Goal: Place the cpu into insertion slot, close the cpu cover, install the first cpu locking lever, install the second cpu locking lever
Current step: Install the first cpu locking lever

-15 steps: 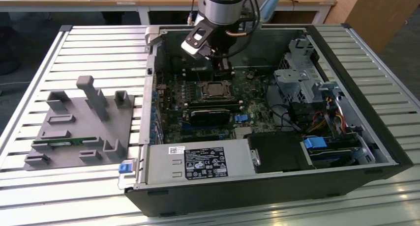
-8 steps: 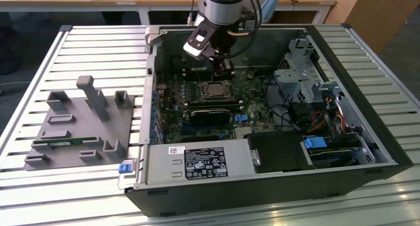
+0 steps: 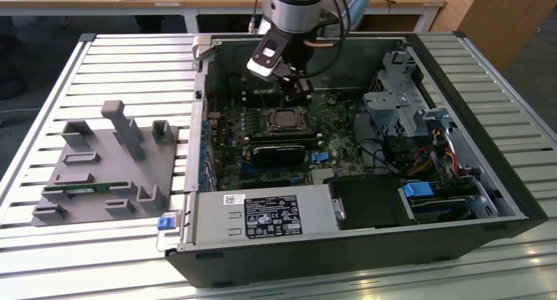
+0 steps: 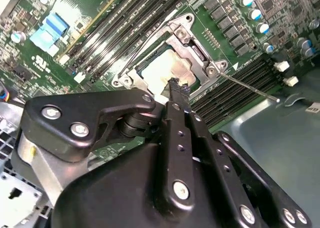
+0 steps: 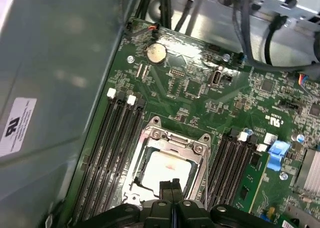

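While a grey moulded fixture point(image 3: 104, 166) is sitting at the exterior view's left, the dull silver cpu point(image 5: 165, 169) is lying in the insertion slot point(image 5: 141, 163), framed by the thin metal cpu cover point(image 5: 175, 140), seemingly closed. The gripper point(image 5: 171, 185), pinched together and empty, is hovering over it. A thin wire lever point(image 4: 248, 87) is jutting free, apparently unlatched.

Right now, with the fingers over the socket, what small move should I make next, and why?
Probably shift the shut gripper sideways onto the thin locking lever. The cpu lies seated with the cpu cover apparently flat around it, while that lever juts out over the memory slots, seemingly unlatched.
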